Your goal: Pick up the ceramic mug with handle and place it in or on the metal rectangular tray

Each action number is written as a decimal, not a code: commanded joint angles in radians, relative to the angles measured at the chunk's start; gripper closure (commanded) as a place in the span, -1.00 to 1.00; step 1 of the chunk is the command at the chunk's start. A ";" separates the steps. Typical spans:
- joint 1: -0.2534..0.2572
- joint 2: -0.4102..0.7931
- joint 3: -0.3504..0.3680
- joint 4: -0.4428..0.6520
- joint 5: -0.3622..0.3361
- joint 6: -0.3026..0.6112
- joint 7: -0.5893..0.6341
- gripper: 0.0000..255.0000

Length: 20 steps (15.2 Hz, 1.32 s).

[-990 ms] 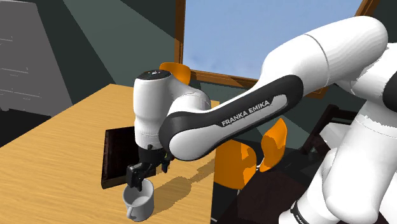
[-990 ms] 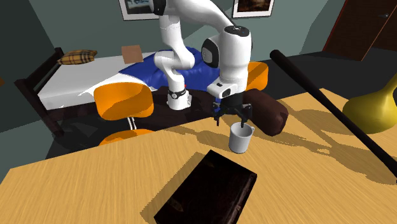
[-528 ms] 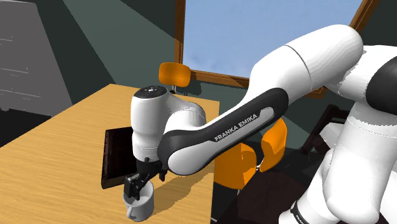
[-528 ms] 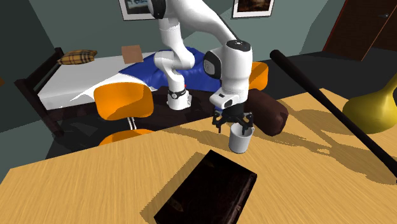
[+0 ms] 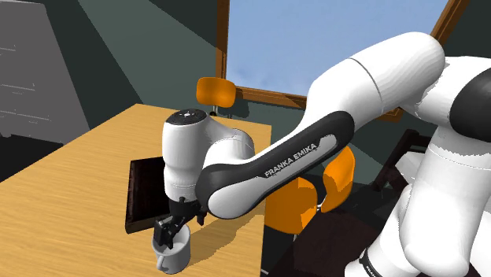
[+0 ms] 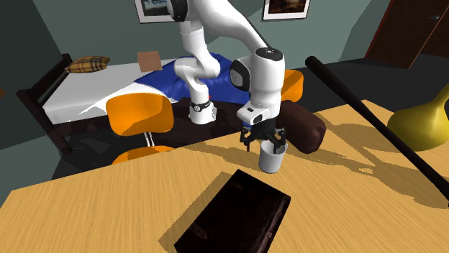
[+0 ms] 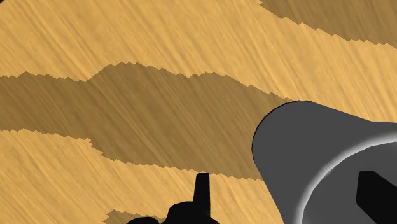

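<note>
White mug (image 6: 271,159) upright on wooden tabletop (image 6: 101,208), near its edge, close to dark tray (image 6: 234,215) but apart from it. Hand (image 6: 263,138) low over mug rim, fingers apart: one inside mug, other outside, wall not clamped.

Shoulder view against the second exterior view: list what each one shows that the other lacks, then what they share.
Shoulder view, not the other: a window of blue sky and the arm's FRANKA EMIKA lettering. Second exterior view, not the other: a bed, a plaid pillow, wall pictures and a yellow vase-like shape. Both: the wooden table, the dark tray, the pale mug standing near it, orange chairs, and the gripper at the mug's rim.
</note>
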 commanded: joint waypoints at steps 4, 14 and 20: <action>0.000 0.000 0.000 0.000 0.000 0.000 0.000 1.00; -0.006 -0.031 0.005 0.023 0.023 -0.049 -0.014 1.00; -0.013 -0.071 0.010 0.065 0.052 -0.123 -0.032 1.00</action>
